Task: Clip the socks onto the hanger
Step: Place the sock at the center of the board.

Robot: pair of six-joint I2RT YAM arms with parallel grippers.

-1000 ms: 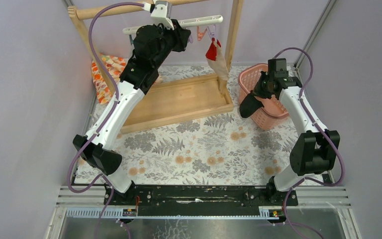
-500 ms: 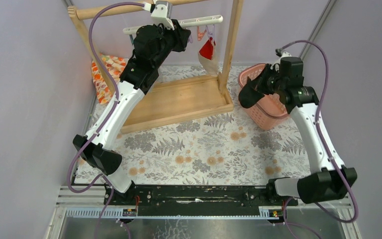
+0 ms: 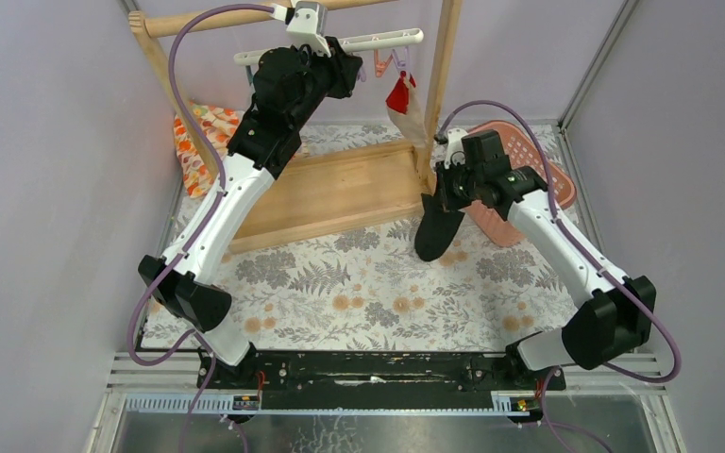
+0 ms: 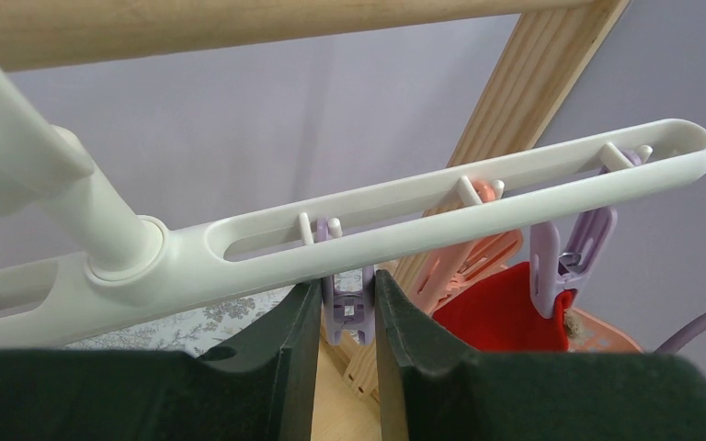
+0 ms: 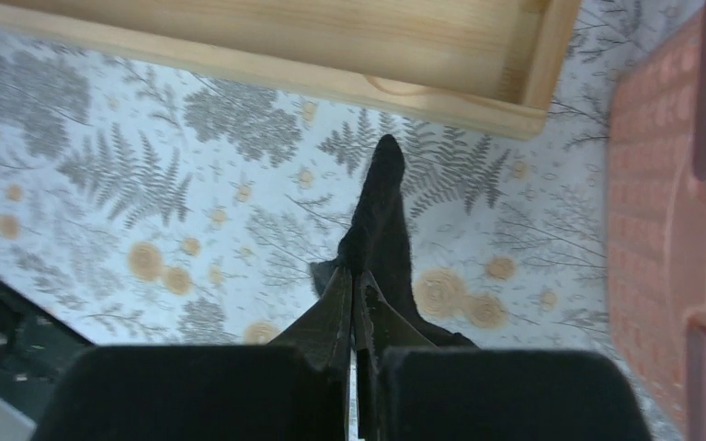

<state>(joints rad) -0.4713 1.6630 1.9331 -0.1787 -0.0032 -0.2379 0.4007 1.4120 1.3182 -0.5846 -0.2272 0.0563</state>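
The left gripper point(image 4: 347, 342) is closed on a purple clip point(image 4: 347, 308) under the hanger point(image 4: 478, 197), probably squeezing it open for a sock. The tan sock point(image 3: 413, 111) hangs clipped at the hanger's right end. The right gripper point(image 5: 354, 308) is pinched tight on the black sock point(image 5: 381, 207), dangling it well below that end. Only the left wrist view shows the clip contact; only the overhead view shows both socks.

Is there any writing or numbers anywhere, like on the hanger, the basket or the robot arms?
None can be read. The hanger, the purple clip in the left claw, the black sock in the right claw, the pink basket, the left arm and the right arm show no writing. The tablecloth has only ferns and flowers.
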